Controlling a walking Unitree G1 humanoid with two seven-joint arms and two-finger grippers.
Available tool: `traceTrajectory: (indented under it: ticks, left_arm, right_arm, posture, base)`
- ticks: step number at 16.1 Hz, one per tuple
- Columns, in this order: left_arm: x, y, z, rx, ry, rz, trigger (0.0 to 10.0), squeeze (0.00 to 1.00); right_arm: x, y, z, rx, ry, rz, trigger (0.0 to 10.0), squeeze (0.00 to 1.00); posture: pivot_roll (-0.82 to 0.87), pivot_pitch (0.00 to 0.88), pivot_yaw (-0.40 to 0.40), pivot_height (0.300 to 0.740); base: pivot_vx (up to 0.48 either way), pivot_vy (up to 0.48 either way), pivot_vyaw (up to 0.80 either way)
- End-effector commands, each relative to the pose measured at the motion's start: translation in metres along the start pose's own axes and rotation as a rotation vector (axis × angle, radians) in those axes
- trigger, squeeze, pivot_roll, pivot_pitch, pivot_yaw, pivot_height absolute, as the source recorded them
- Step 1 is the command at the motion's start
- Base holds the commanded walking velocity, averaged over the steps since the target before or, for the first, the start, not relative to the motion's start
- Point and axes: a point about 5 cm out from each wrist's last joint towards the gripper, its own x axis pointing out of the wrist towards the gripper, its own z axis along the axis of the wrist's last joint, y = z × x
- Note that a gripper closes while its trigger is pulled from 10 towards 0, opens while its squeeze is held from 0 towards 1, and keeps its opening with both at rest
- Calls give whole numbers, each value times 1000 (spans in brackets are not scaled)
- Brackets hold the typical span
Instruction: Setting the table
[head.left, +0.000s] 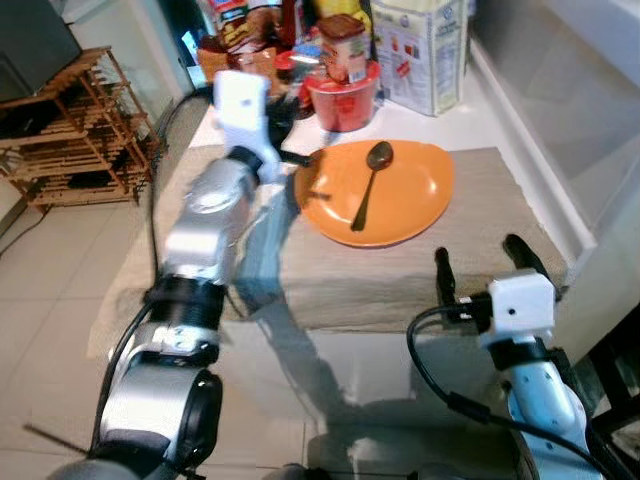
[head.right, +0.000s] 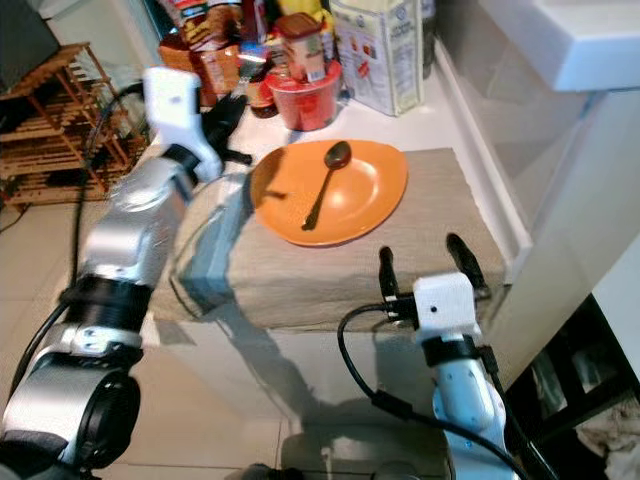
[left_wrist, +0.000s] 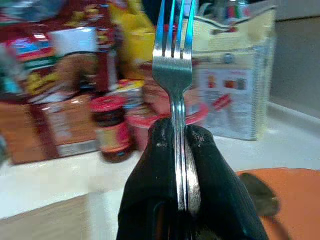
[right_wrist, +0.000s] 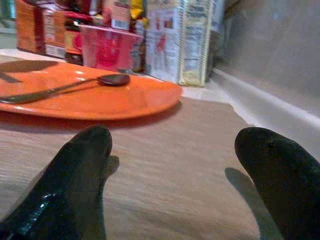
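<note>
1. Bearing everything listed: white tabletop (head.left: 470, 115), running along a pale wall on the robot's right.
2. Beige placemat (head.left: 400, 270), lying flat on the tabletop, its near edge at the tabletop's front.
3. Wooden rack (head.left: 75, 130), standing on the tiled floor to the left, well apart from the tabletop.
4. Orange plate (head.left: 405, 195), resting on the far half of the placemat.
5. White carton (head.left: 420, 50), upright at the back of the tabletop, beyond the plate.
6. Red tub (head.left: 342, 100), just behind the plate's far rim, with a brown jar (head.left: 343, 45) standing on top of it.
7. Assorted packets and a red-lidded jar (left_wrist: 111, 127), crowded at the back left; labels blurred.
8. Left hand (left_wrist: 182, 145), raised over the tabletop at the plate's left rim, its two black fingers pressed together on the handle of the fork (left_wrist: 174, 55).
9. Right hand (head.left: 485, 262), low over the near right corner of the placemat, fingers spread apart with nothing between them, well short of the plate.
10. Fork: silver, held upright between the left fingers, tines pointing away from the wrist toward the packets.
11. Spoon (head.left: 368, 185), dark metal, lying in the plate, bowl toward the far rim, handle toward the near side.
</note>
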Motion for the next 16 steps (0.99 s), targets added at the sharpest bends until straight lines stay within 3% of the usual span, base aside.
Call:
traceTrajectory:
  ticks: [1,4,5,6,8,11,16]
  left_arm:
    - [-11,15,4,-1,-19,46,0,0]
    - [-53,36,-8,67,-17,138,0,0]
    - [-59,38,-10,82,-14,150,0,0]
    - [-76,39,-17,89,6,171,0,0]
    - [-98,34,-24,75,15,194,0,0]
    - [-111,22,-31,42,23,209,0,0]
    - [-141,-2,-68,11,176,180,0,0]
  right_arm:
    - [6,5,0,20,-15,24,10000,0]
    - [23,1,4,22,-63,14,10000,0]
    - [24,0,4,20,-68,11,10000,0]
    - [27,-4,7,10,-90,-15,10000,0]
    - [29,-10,11,10,-117,-68,10000,0]
    - [30,-22,15,14,-141,-138,10000,0]
    - [25,-22,8,28,-114,-153,10000,0]
  posture:
    - [-163,0,141,736]
    - [-134,0,124,736]
    - [-133,0,124,736]
    - [-127,0,123,736]
    - [-126,0,122,736]
    - [-132,0,121,736]
    - [-145,0,122,736]
  base:
    - [0,0,0]
    - [0,0,0]
    - [0,0,0]
    - [0,0,0]
    - [0,0,0]
    - [0,0,0]
    - [0,0,0]
